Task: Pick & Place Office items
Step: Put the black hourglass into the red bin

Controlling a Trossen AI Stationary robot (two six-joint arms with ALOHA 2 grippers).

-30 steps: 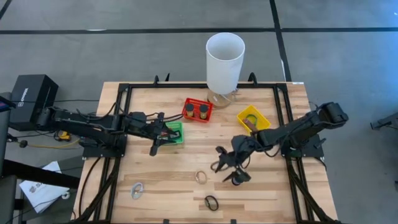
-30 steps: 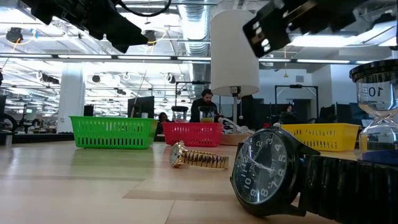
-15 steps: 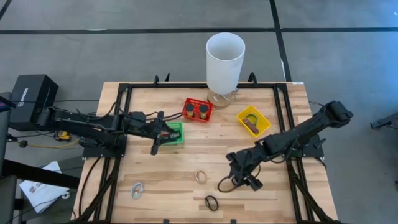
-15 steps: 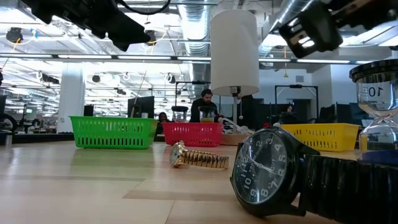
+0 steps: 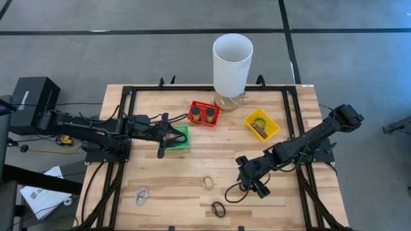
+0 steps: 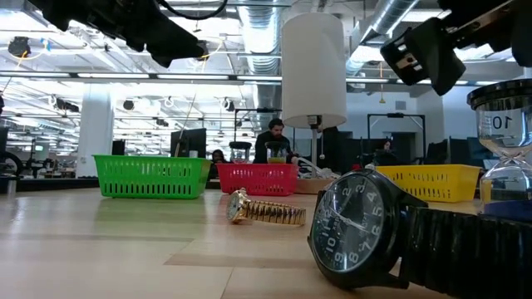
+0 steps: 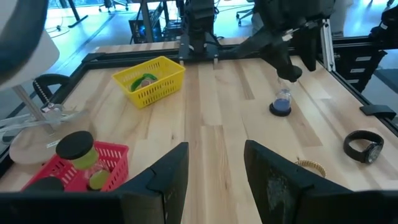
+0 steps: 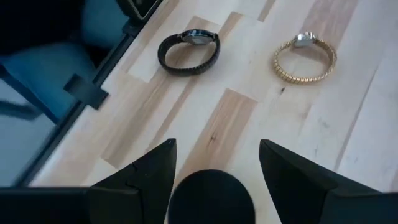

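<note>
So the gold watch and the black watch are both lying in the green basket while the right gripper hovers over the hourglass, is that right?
Not quite: the gold watch and black watch lie on the bare table, not in the green basket, as the high view shows. The right gripper does hover over the hourglass.

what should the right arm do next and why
Probably lower the right gripper a little, then close on the hourglass. Its open jaws hang just above the hourglass's black cap, which shows centred between them in the right wrist view. The left gripper hangs over the green basket.
</note>
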